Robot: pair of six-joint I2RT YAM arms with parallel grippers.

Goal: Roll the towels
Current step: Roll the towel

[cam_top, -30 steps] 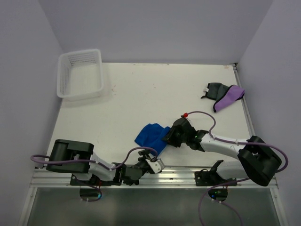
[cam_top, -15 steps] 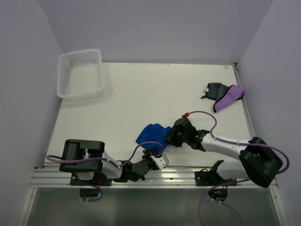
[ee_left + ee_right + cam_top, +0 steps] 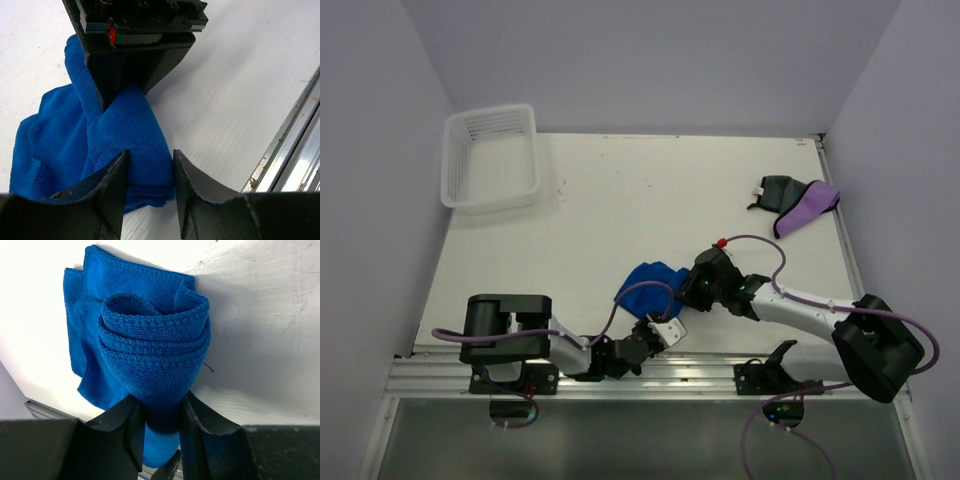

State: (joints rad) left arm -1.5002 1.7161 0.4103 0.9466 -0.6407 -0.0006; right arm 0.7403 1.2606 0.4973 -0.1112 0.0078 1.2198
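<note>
The blue towel (image 3: 648,284) is found near the front edge of the table (image 3: 620,190), a little right of the middle, between the two claws. It is partly rolled. In the right wrist view its end is seen as a tight coil of several layers with a stitched border, and a loose flat part is spread behind the coil on the table. In the left wrist view the rolled part is seen as a thick, soft bundle.

The left claw (image 3: 150,167) is closed partly around the near end of the roll, and the cloth is pressed by both fingers. The right claw (image 3: 161,415) is closed narrowly on the other end, with the coil squeezed between its fingers. The towel is thus gripped from two sides.

The left arm is laid low along the near edge, stretched from its base at the left toward the right. The right arm is stretched low from its base at the right toward the left.

The table is white, with small marks. A white basket (image 3: 492,201) is placed in the far left corner. A dark grey towel (image 3: 776,189) and a purple towel (image 3: 808,209) are lying together at the far right, well apart from the claws. A metal rail (image 3: 710,368) is seen along the near edge. The walls are pale lilac.
</note>
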